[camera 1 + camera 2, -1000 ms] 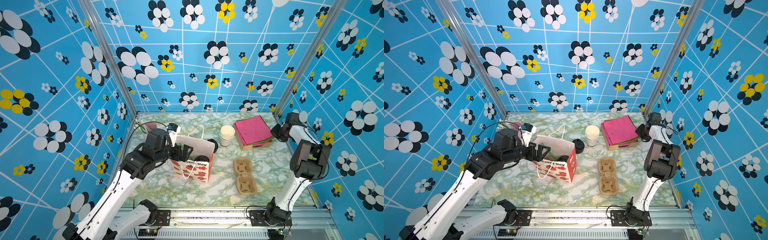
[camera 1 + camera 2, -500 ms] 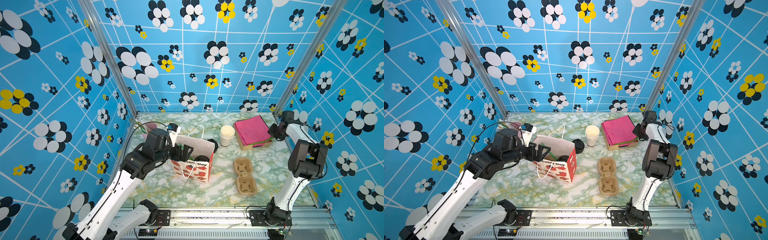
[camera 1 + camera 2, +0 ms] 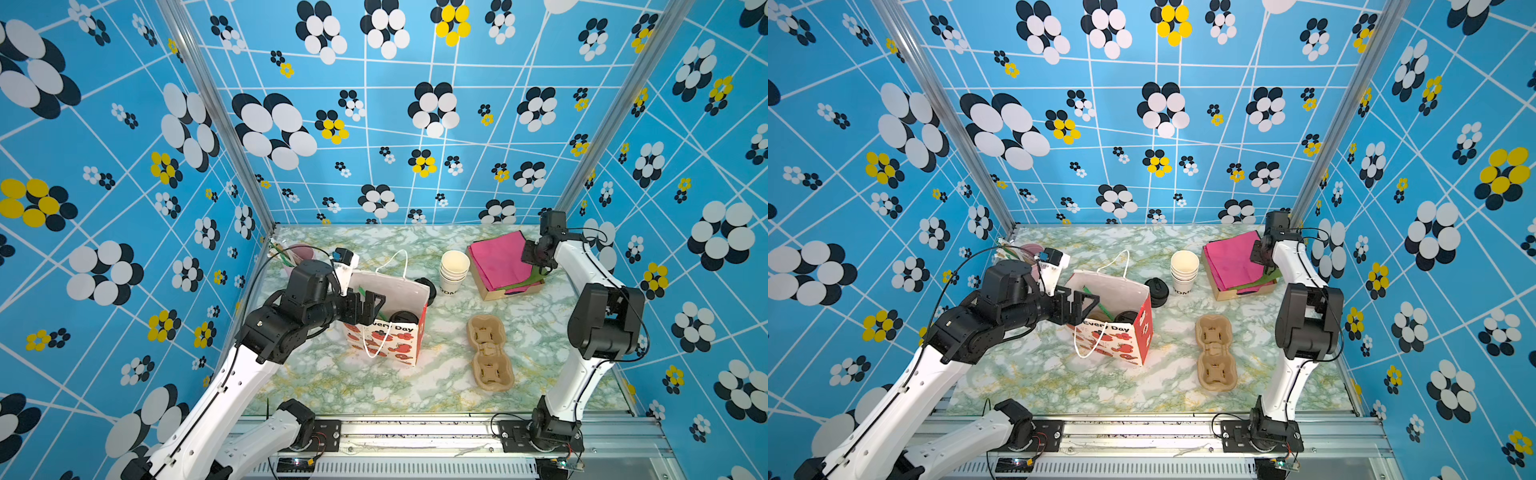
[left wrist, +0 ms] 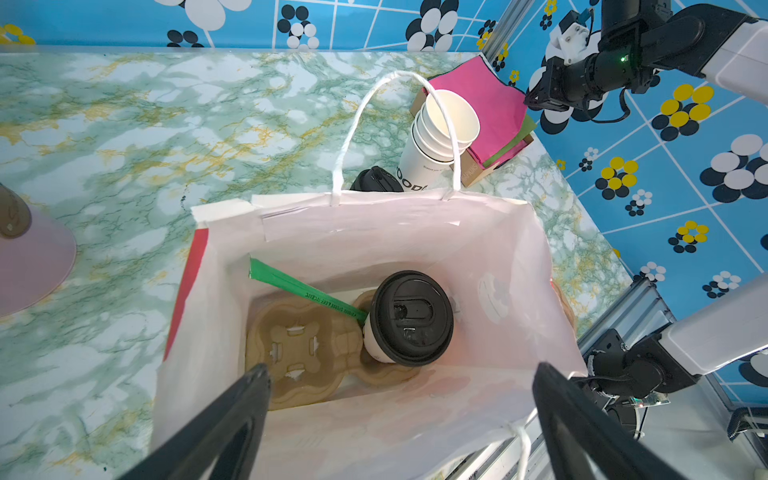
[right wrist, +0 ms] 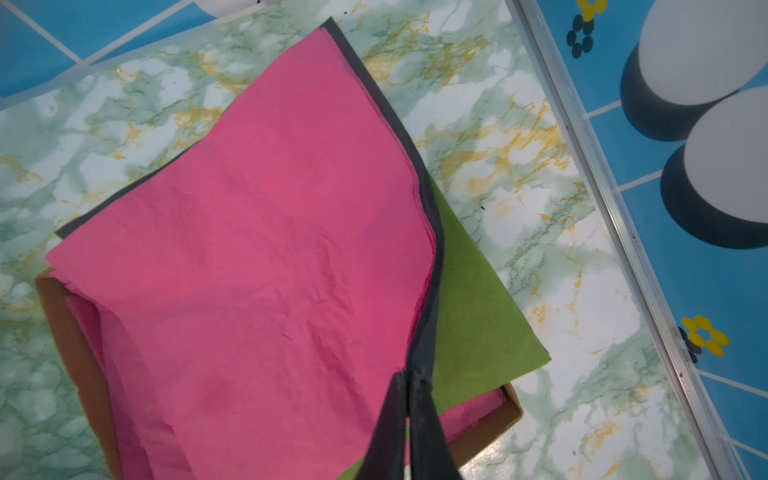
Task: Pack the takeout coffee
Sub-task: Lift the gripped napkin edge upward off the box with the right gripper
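The takeout coffee (image 4: 409, 318), a white cup with a black lid, stands in a brown cardboard carrier (image 4: 291, 345) inside the white and red paper bag (image 3: 390, 345); its lid also shows in a top view (image 3: 1127, 316). A green paper-wrapped stick (image 4: 307, 291) leans beside it. My left gripper (image 3: 368, 305) hovers open over the bag's near rim (image 4: 374, 208), holding nothing. At the back right, my right gripper (image 5: 409, 374) is shut on the edge of the pink and dark napkins (image 5: 257, 257), which it holds slightly raised above their box (image 3: 503, 291).
A stack of lidless white cups (image 3: 454, 266) and a stack of black lids (image 3: 428, 286) stand behind the bag. A second cardboard carrier (image 3: 490, 353) lies to the right of the bag. A pink cup of sticks (image 3: 297, 255) stands at the back left.
My right gripper has moved back toward the right rear corner post, its jaws pinched on the napkin edge. The left arm and the bag have not moved.
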Controlling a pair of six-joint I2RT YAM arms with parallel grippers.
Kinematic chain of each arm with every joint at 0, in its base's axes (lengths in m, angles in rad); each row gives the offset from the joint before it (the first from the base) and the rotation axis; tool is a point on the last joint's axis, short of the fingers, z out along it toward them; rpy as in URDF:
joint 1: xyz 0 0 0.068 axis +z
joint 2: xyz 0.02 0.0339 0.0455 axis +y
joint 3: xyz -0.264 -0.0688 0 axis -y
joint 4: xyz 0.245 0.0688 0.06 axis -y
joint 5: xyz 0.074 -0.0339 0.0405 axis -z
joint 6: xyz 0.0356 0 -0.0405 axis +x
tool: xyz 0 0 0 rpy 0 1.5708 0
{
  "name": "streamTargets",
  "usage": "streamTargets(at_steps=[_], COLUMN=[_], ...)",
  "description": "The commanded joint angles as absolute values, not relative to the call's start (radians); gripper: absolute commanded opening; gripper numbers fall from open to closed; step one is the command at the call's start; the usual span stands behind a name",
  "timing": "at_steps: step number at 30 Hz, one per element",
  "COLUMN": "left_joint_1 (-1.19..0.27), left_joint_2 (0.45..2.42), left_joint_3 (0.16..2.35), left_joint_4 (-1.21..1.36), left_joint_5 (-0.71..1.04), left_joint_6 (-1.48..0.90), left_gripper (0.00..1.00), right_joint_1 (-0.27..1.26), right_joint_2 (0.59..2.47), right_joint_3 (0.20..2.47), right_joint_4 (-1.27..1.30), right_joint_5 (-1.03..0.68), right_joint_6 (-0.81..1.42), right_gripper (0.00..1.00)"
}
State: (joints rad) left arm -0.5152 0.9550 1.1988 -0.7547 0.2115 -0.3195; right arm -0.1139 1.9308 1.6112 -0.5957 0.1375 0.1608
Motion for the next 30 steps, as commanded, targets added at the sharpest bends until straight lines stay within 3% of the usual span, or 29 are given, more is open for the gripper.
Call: streamTargets(at_steps=[1, 14, 22, 30], left_joint_1=[-0.505, -0.505, -0.504, -0.503], left_joint_2=[0.937, 0.913, 0.913, 0.905], left_joint_3=[1.186, 1.178, 1.167, 1.158], left_joint_4=[-0.747, -0.756, -0.747, -0.749], left_joint_5=[0.220, 0.216, 0.220, 0.218], left_joint_6=[-0.328, -0.335, -0.341, -0.340], left_gripper=[1.00, 1.00, 1.00, 1.00], right_joint_1=[-0.078, -0.043, -0.043, -0.103], right_joint_2=[1.899, 1.943, 1.973, 1.952], right_joint_3=[1.616, 1.654, 1.671, 1.619], right_joint_4=[-0.622, -0.705, -0.712, -0.683], right_joint_5=[0.170, 0.407, 0.425, 0.338], right_joint_6=[0.095, 0.068, 0.078, 0.153], right_gripper=[0.08, 0.14, 0.17, 0.30])
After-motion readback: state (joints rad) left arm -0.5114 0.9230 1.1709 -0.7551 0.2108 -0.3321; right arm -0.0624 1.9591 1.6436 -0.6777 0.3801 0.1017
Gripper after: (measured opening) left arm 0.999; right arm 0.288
